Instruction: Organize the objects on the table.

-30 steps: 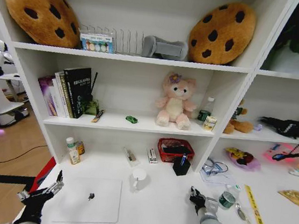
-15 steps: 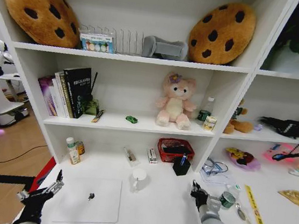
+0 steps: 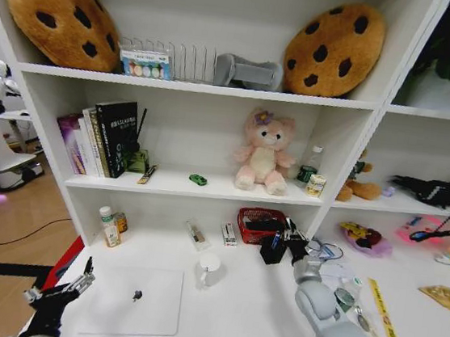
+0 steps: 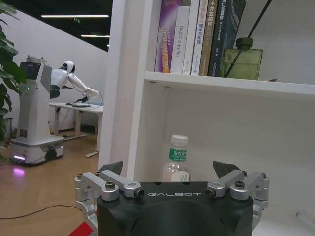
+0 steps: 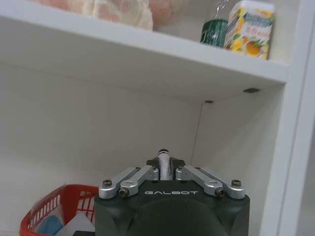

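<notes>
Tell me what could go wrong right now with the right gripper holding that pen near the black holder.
The right gripper, shut on a slim pen, hangs close above the small black pen holder. A slightly off descent could knock the holder over or into the red mesh basket beside it. The pen might also slip in the grip. The left gripper waits open at the white desk's front left corner, beside the silver laptop.

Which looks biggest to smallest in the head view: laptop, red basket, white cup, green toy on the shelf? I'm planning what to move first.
1. Laptop, though it lies nearest the camera, which enlarges it.
2. Red basket.
3. White cup.
4. Green toy, farthest back, so it may look smaller.
</notes>
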Robot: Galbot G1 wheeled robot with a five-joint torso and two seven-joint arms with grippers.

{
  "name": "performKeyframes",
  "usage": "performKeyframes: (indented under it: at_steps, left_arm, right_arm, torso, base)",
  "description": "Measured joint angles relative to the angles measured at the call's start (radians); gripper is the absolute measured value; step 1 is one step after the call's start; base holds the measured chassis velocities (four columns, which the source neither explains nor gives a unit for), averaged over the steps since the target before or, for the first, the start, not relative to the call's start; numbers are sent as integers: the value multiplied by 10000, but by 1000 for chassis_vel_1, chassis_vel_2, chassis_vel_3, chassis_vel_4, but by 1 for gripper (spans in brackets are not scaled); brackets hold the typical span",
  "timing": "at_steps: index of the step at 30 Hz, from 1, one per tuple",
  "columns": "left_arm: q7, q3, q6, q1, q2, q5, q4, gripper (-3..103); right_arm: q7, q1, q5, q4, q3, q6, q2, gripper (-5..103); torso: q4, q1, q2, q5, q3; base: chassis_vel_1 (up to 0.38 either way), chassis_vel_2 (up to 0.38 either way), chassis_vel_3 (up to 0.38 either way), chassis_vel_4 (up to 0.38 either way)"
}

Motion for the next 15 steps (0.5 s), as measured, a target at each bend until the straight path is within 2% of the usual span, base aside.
performKeyframes:
  at_steps: [8, 15]
  left_arm:
    - [-172, -62, 198, -78, 119, -20, -67, 100]
    - [-176, -80, 204, -41, 75, -42, -64, 100]
  right_arm:
    - [-45, 1130, -22, -1679, -1007, 241, 638, 10]
    - [-33, 1366, -85, -1935, -1282, 272, 854, 7]
  torso:
    - [-3, 0, 0, 3, 0]
    - [-2, -1, 0, 1, -1]
  base:
    - [0, 0, 0, 0]
    - [0, 0, 0, 0]
